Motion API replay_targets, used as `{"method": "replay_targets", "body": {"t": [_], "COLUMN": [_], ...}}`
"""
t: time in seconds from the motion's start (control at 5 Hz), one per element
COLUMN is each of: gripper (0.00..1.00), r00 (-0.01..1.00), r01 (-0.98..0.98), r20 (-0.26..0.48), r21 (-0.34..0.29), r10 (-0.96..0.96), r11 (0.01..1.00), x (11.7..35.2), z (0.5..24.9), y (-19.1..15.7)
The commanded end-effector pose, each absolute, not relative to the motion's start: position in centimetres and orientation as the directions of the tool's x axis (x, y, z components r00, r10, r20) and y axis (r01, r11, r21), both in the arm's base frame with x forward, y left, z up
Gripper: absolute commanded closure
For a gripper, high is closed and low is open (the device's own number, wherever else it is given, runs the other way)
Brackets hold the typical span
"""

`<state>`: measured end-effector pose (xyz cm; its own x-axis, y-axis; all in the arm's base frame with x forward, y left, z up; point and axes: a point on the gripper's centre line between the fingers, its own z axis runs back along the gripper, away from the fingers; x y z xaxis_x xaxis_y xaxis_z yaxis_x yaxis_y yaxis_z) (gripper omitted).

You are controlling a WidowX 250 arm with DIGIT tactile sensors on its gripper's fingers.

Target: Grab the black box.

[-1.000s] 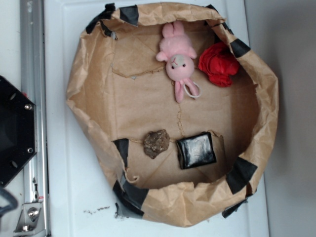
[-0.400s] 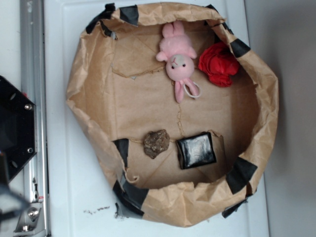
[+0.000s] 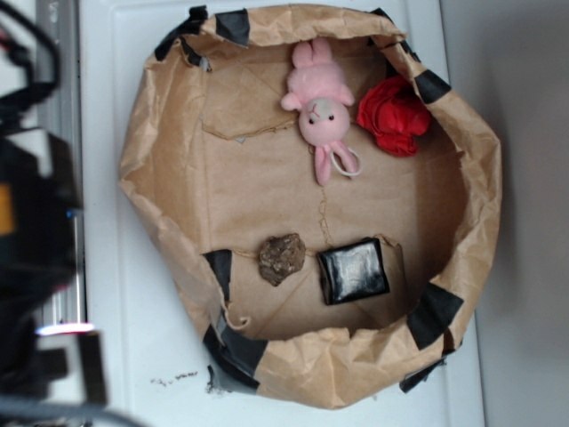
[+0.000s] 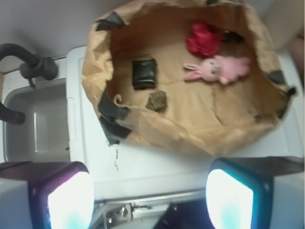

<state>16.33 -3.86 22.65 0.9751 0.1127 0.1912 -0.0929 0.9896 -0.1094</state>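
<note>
- The gripper (image 4: 150,200) sits nearest in the wrist view, its two pads (image 4: 70,200) spread wide with nothing between them — released and empty, outside the paper bin (image 3: 142,160) and well apart from anything in it.
- Just beyond it lies the white table (image 4: 157,164), then the bin's near wall with its tape patches (image 4: 112,107).
- Inside the bin, close behind that wall, the rock (image 4: 156,100) rests on the paper floor; the black box (image 4: 144,73) lies flat just past it, close but not touching.
- In the exterior view the black box (image 3: 354,270) sits at the lower right of the bin floor, with the rock (image 3: 282,258) just to its left.
- Farthest off, the pink bunny (image 3: 320,102) and the red cloth (image 3: 394,116) sit by the opposite wall, well apart from the box.
- The step in hand looks like the approach: I would clear the crumpled rim first, then come down from above centred on the box — not the tape, not the rock.
- The box is flat and glossy, so the pads probably need to go low and straddle two opposite edges, keeping the side toward the rock clear.
</note>
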Motion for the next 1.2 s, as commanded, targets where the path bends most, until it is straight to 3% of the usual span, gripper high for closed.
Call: {"method": "replay_targets", "body": {"t": [0.0,0.8,1.0], "gripper": [0.0,0.0,0.0], "r00": [0.972,0.972,0.956], "r01": [-0.103,-0.103,-0.127], "r20": [0.201,0.201,0.266], "r21": [-0.086,-0.086,-0.014], "r10": [0.119,0.119,0.126], "r11": [0.991,0.991,0.992], "x": [21.4,21.4,24.5], "z": [18.8,18.8,15.8], "y": [-2.1,-2.1,-1.9]}}
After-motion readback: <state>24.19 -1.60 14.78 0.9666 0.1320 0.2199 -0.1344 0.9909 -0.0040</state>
